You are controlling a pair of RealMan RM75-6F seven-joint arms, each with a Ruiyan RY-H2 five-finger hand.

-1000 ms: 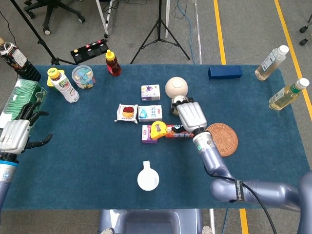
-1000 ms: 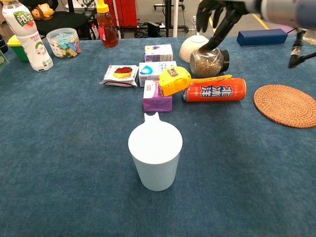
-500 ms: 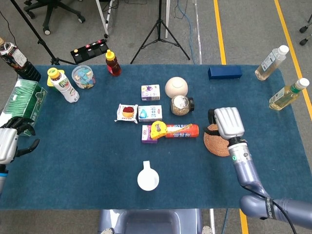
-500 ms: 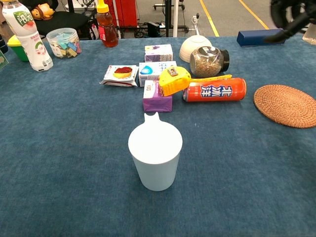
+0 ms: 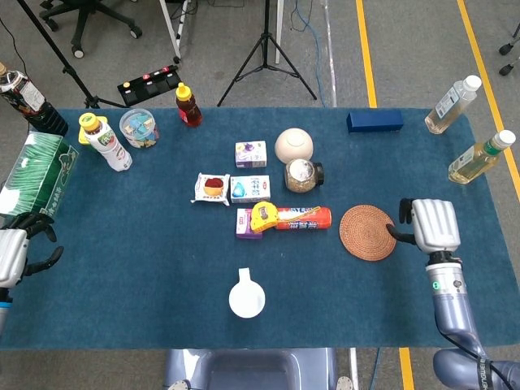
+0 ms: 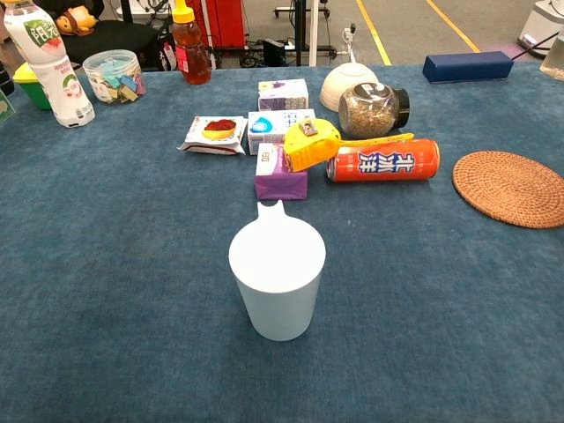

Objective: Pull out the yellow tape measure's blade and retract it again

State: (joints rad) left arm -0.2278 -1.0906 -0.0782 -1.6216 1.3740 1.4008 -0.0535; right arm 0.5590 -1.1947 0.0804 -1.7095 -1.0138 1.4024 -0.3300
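Observation:
The yellow tape measure (image 5: pixel 262 216) (image 6: pixel 310 144) lies on a purple box (image 6: pixel 280 172) near the table's middle. Its yellow blade (image 6: pixel 381 138) sticks out to the right along the top of a red can (image 5: pixel 305 218) (image 6: pixel 383 163). My right hand (image 5: pixel 431 225) hovers at the right side of the table, beyond a woven coaster (image 5: pixel 368 232). It holds nothing and its thumb stands apart. My left hand (image 5: pixel 16 250) is at the far left edge, partly cut off, holding nothing. Neither hand shows in the chest view.
A white cup (image 5: pixel 246 299) (image 6: pixel 277 282) stands near the front edge. A seed jar (image 6: pixel 372 108), a bowl (image 6: pixel 347 82) and small boxes (image 6: pixel 282 94) sit behind the tape measure. Bottles stand at the far left (image 5: pixel 106 141) and far right (image 5: pixel 479 158).
My right hand has swung from the jar and can out to the right, past the coaster. My left hand has drawn back toward the left edge. The tape measure and blade stayed put.

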